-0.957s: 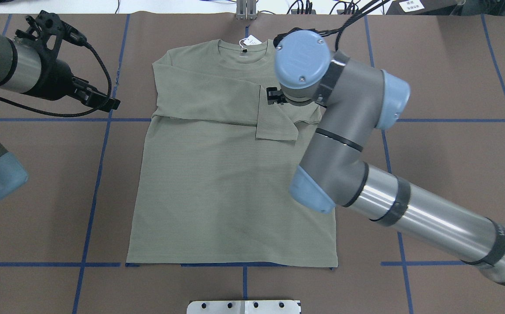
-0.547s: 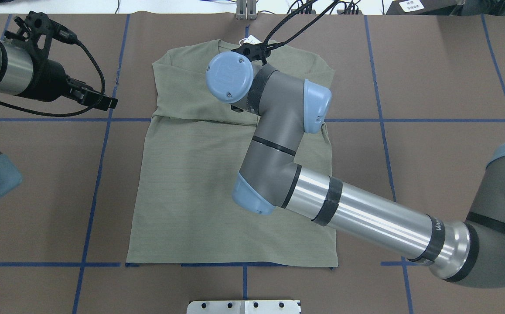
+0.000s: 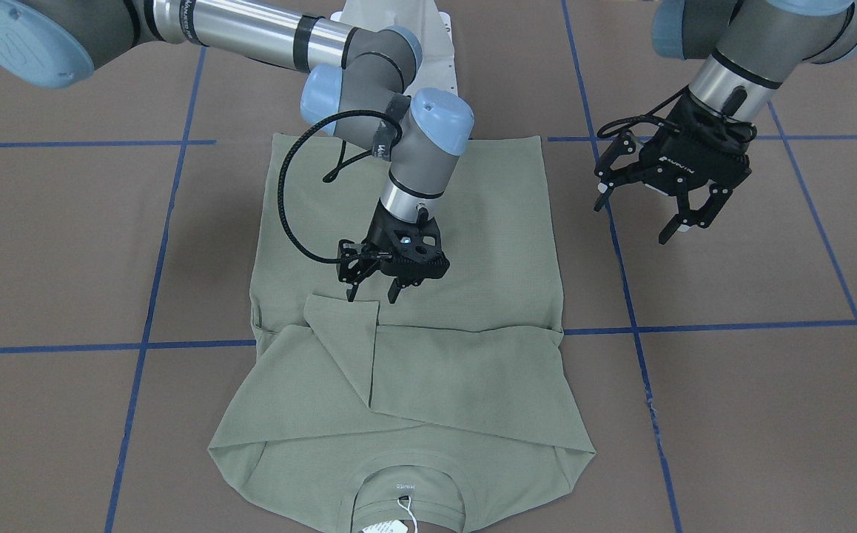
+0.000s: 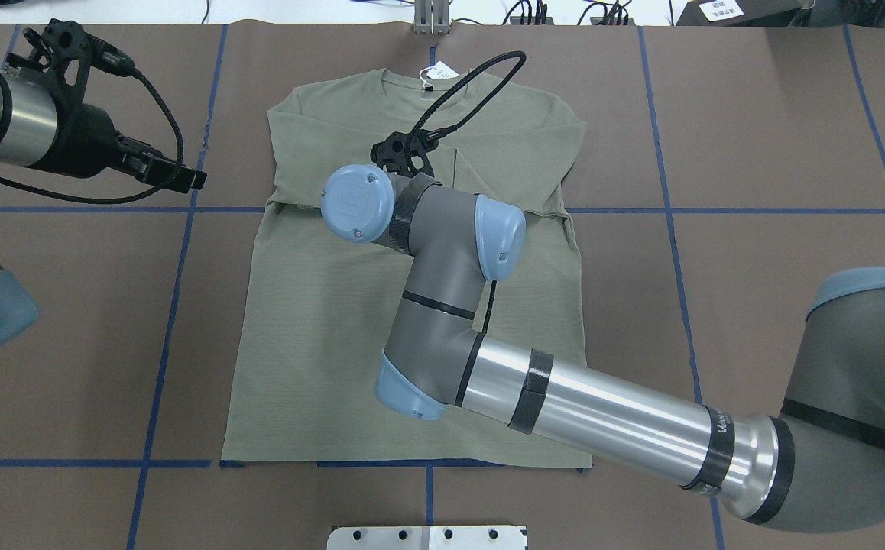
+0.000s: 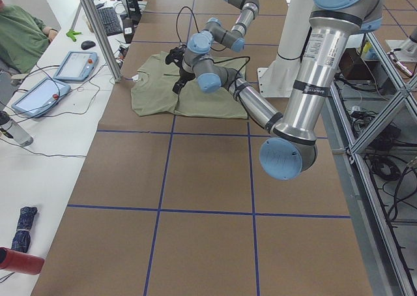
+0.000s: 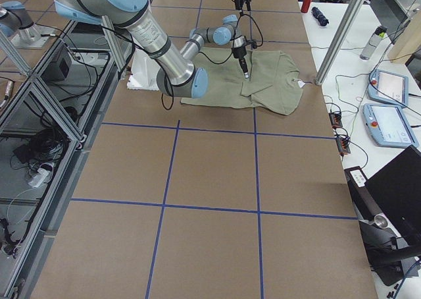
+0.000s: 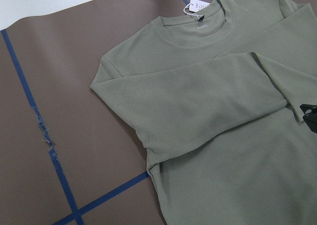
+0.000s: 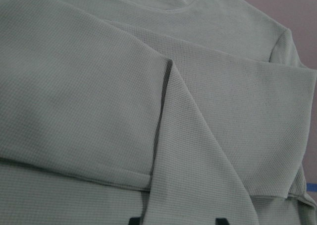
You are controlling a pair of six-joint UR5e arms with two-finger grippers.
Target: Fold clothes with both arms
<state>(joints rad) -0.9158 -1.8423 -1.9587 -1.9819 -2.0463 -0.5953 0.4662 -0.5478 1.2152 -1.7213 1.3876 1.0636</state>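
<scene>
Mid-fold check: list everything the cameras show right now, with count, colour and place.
shirt: 1, sage green, flat mid-table, both sleeves folded across chest
paper tag: 1, white, at the shirt's collar
table cover: 1, brown, under the shirt
tape lines: several, blue, grid on the cover
metal plate: 1, silver, table edge on robot's side
tablets: 2, blue-grey, side bench
person: 1, green top, by side bench
left gripper: 1, black, open, hovering beside shirt
right gripper: 1, black, open, above folded sleeves
</scene>
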